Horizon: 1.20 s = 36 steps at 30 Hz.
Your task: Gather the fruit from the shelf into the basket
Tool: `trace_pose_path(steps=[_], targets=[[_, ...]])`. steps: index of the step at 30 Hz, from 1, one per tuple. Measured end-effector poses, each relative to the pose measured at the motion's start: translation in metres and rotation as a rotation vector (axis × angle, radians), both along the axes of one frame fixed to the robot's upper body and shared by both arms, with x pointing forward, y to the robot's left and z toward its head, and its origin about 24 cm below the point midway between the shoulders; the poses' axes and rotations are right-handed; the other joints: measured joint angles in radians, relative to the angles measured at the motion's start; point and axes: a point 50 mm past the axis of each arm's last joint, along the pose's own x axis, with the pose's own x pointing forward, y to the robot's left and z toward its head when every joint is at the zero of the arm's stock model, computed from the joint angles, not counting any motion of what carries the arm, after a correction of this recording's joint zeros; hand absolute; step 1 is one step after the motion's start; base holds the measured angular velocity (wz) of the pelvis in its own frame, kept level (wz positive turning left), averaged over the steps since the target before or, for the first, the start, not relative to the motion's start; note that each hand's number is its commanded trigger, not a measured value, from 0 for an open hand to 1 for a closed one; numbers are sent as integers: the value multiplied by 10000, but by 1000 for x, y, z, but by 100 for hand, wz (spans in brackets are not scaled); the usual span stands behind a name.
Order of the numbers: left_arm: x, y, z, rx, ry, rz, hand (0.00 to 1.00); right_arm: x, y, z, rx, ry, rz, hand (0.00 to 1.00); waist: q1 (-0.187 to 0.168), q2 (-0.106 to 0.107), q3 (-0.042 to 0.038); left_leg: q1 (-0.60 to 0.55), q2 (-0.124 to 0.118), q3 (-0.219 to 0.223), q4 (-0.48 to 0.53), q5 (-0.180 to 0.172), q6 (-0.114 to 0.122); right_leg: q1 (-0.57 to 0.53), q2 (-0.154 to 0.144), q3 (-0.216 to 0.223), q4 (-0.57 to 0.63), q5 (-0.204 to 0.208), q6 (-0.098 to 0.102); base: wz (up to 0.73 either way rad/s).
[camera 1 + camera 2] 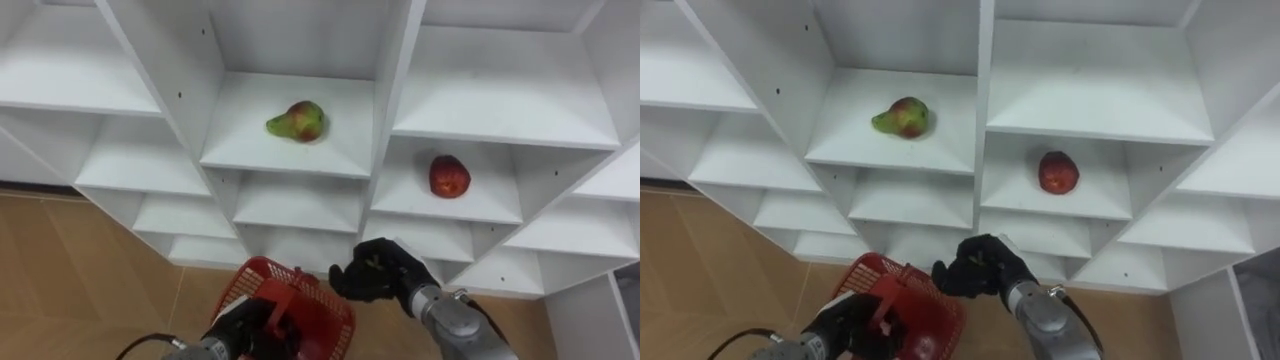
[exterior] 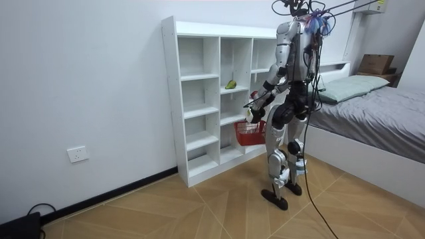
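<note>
Presently left hand (image 1: 240, 324) grips basket (image 1: 326, 308) (red); pear (image 1: 297, 121), apple (image 1: 450, 176) shelved.

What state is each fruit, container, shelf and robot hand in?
Green-and-red pear, lying on middle shelf, untouched.
Round red apple, resting on right shelf, untouched.
Red plastic mesh basket, hanging by its handle.
White compartmented shelf unit, open-fronted.
Left hand, closed round basket's handle.
Right hand, raised below apple's shelf, touching neither fruit.
</note>
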Motion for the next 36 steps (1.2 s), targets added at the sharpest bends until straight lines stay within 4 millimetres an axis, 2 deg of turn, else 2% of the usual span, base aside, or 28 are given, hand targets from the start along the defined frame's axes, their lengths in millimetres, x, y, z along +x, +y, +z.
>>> trace_pose_path(steps=[6, 12, 16, 24, 31, 36], targets=[[11, -4, 3, 240, -93, 228, 100, 1, -7, -4, -365, 337, -581, 100, 2, 106, 85, -70, 5, 108, -15, 2, 3, -103, -14, 0, -3, 2, -2, -1], [21, -14, 7, -76, -167, 361, 100, 3, -5, -4, -330, 393, -571, 100, -67, 50, 120, -81, 10, 106, -21, 2, 4, -126, -12, -7, -9, 1, -2, 0], [21, -19, 7, -651, -96, 814, 100, 6, -1, 0, -213, 216, -488, 100, -182, -9, 146, -241, 9, 100, 13, 4, 5, -276, -15, -7, 16, 1, -2, 0], [11, -11, 3, -579, 174, 487, 100, 5, -4, 0, -138, 312, -278, 100, -432, -3, 124, -387, 8, 6, 66, 4, 5, -377, -20, -74, 29, 2, -3, 2], [12, -13, 7, -644, -121, 348, 100, -3, -8, -9, 70, 848, -494, 100, -473, 141, 24, -216, 5, -70, 74, 4, 5, -156, -22, -169, -19, 2, -3, 2], [17, -17, 14, -782, -535, 271, 100, -3, -9, -9, 154, 915, -270, 100, -456, 193, -9, -216, 4, -39, 79, 28, -7, -155, 19, -178, -3, 17, -26, 0]])
